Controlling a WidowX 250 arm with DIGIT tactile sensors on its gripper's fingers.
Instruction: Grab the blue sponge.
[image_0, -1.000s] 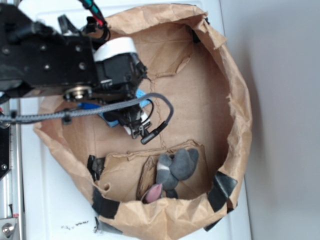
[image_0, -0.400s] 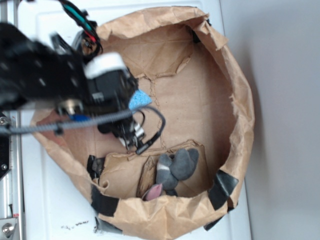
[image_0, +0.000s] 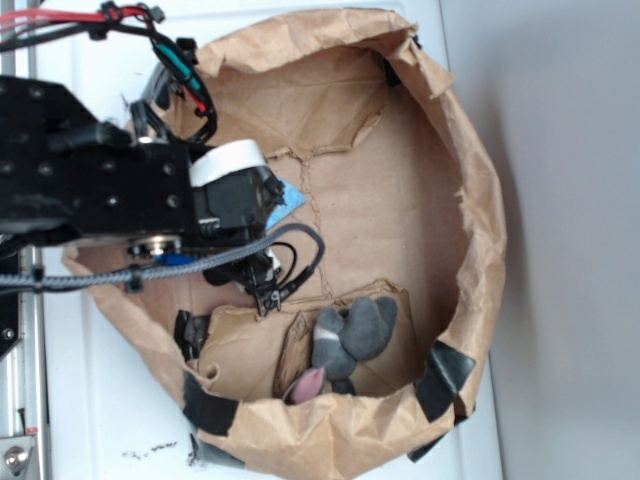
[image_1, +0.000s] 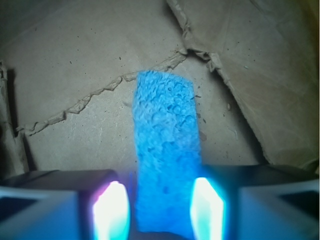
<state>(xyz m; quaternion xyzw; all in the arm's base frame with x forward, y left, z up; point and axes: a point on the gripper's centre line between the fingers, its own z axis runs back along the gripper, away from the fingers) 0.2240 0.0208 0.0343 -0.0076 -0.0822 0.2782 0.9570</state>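
The claw (image_1: 159, 212) sits with its 2 fingers (image_1: 111, 210) on either side of the blue sponge (image_1: 167, 160), narrow, pads close against the sponge's long edges. Whether they press it firmly cannot be told. Judged from this, alignment is done; a secure grip and a lift remain.

In the exterior view only 1 corner of the blue sponge (image_0: 291, 197) shows beside the arm. It lies on the floor of a brown paper bag (image_0: 480, 200) with rolled-down walls, standing on the white counter (image_0: 100, 420). Near the bag's lower wall, well apart from the sponge, a cardboard pocket (image_0: 250, 345) holds grey lumps (image_0: 355, 330) and 1 pink lump (image_0: 308, 385).
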